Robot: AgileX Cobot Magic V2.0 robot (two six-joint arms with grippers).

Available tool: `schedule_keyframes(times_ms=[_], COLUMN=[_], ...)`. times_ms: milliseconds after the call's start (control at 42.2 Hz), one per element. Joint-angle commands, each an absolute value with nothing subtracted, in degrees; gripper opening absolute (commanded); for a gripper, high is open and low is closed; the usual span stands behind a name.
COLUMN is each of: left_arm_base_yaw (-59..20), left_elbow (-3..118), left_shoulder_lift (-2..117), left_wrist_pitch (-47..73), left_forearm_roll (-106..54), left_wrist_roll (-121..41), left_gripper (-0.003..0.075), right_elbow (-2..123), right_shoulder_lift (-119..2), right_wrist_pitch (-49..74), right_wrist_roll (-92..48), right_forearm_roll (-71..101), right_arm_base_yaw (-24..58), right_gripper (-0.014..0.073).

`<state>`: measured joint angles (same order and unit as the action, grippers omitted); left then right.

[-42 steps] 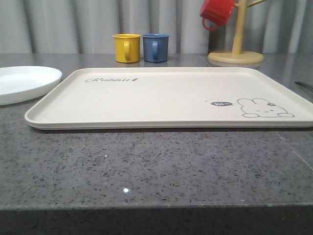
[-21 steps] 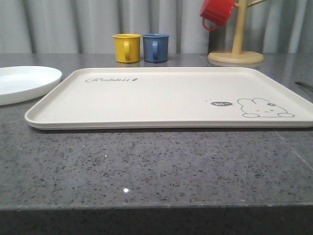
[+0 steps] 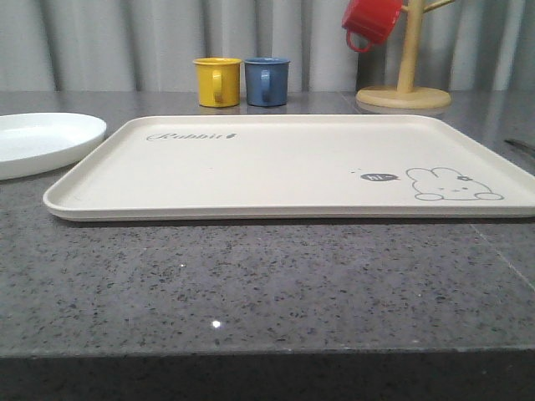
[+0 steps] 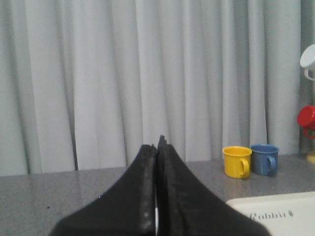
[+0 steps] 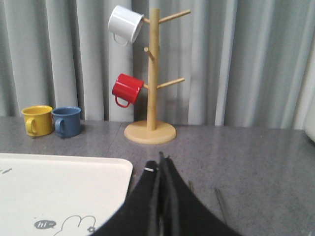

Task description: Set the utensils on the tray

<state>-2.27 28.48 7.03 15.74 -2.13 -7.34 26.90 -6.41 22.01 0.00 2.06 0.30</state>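
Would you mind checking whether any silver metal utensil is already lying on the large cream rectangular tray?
No, in the front view the cream tray shows just its Rabbit lettering and bunny drawing on a bare surface.

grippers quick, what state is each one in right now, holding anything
Left tool: closed, fingers pressed together, nothing between them.
Right tool: closed, fingers pressed together, nothing between them.
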Motion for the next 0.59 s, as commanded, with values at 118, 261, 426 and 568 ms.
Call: schedule_keyframes(times_ms=[118,261,426,568], left_arm_base_yaw=[-2.7,-2.7,-2.7,-2.7], left_elbow=[39.5,39.5,39.4,39.4], left_shoulder_lift=[19.2,23.6,27.7,30.0], left_wrist_pitch=[28.7,31.6,31.4,31.7], left_forearm_roll=[-2.3,-3.7,-3.8,-4.0], left_wrist_roll=[-7.2,-7.2,-7.2,-7.2], left_gripper=[-0.002,-0.002,-0.002,-0.002], right_elbow=[36.5,35.7,35.6,35.6], right_shoulder_lift=[-18.2,-22.0,-24.6,-25.9], right_wrist_pitch=[31.0,31.3,33.0,34.1], right_wrist_roll=[-0.6,-0.6,-0.6,-0.6], right_forearm_roll=[1.9,1.9,1.9,1.3], right_arm_base_yaw=[0.0,0.0,0.0,0.0], right_gripper=[-0.0066,-0.0066,-0.0066,-0.0043])
